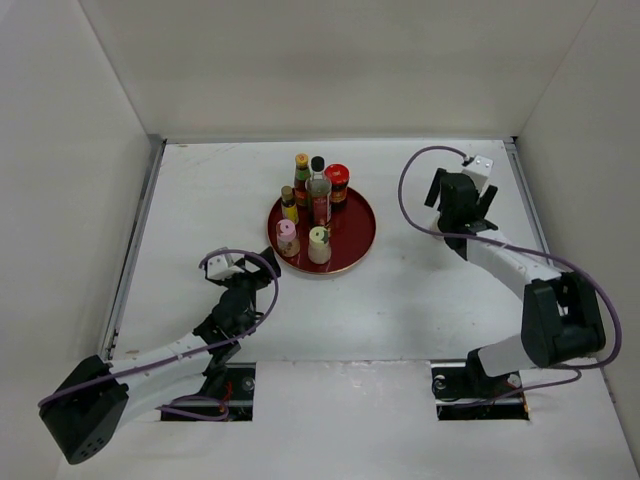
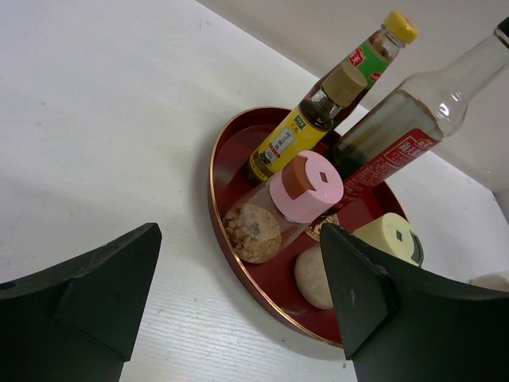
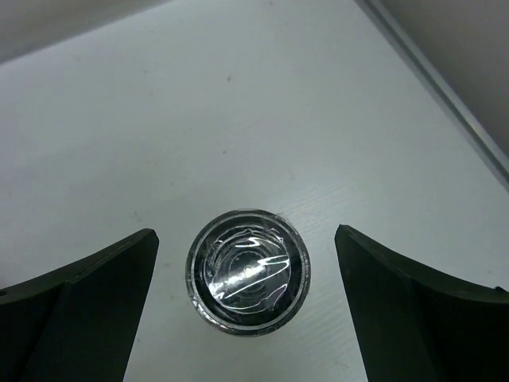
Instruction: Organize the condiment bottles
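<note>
Six bottles stand on the round red tray [image 1: 358, 243]: the green-yellow-capped red sauce [image 1: 301, 170], the tall clear black-capped bottle [image 1: 318, 190], the red-lidded jar [image 1: 337, 184], the yellow bottle [image 1: 289, 203], the pink-capped jar [image 1: 287, 238] and the small cream bottle [image 1: 319, 245]. My left gripper [image 1: 243, 272] is open and empty, just left of the tray. Its wrist view shows the pink-capped jar [image 2: 306, 187] and the yellow bottle [image 2: 298, 131] ahead. My right gripper [image 1: 457, 205] is open, pointing forward and slightly down. The grey-topped shaker [image 3: 247, 270] stands untouched between its fingers; the top view hides it.
White walls enclose the table on the left, back and right. A metal rail [image 1: 135, 240] runs along the left edge and another [image 3: 445, 95] lies near my right gripper. The tray rim [image 2: 216, 211] lies close in front of my left fingers.
</note>
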You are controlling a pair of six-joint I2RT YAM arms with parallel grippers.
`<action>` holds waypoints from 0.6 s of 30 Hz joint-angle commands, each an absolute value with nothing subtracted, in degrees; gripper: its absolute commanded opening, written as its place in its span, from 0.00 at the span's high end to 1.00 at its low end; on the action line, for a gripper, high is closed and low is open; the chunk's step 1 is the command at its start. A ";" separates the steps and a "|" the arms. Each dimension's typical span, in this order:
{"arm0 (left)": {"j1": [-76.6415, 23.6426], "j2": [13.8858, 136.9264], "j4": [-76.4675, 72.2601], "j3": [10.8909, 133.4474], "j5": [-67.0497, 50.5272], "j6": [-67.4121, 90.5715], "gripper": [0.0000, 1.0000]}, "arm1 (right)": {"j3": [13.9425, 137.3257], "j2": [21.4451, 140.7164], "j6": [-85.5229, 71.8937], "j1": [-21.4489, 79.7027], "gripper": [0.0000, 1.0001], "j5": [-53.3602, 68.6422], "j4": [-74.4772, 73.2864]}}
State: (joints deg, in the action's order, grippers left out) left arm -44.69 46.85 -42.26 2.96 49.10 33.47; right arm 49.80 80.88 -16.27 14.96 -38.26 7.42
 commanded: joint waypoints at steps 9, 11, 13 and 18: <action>-44.60 48.07 -45.09 2.37 48.60 34.10 0.19 | 54.31 88.15 -17.23 11.38 0.07 -33.32 6.24; -44.78 47.73 -45.09 2.37 48.60 34.10 0.19 | 54.49 88.33 -16.96 11.29 0.19 -32.96 6.68; -44.87 47.46 -45.09 2.37 48.60 34.10 0.19 | 54.06 87.46 -16.79 11.29 0.32 -32.78 7.55; -44.95 47.90 -45.09 2.46 48.60 34.19 0.18 | 52.82 82.71 -15.91 12.95 0.46 -33.75 9.75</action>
State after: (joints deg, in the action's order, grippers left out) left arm -44.69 48.23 -42.26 2.96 48.99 33.47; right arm 51.57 87.77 -16.45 11.77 -33.32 4.58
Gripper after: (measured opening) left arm 0.817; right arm 0.702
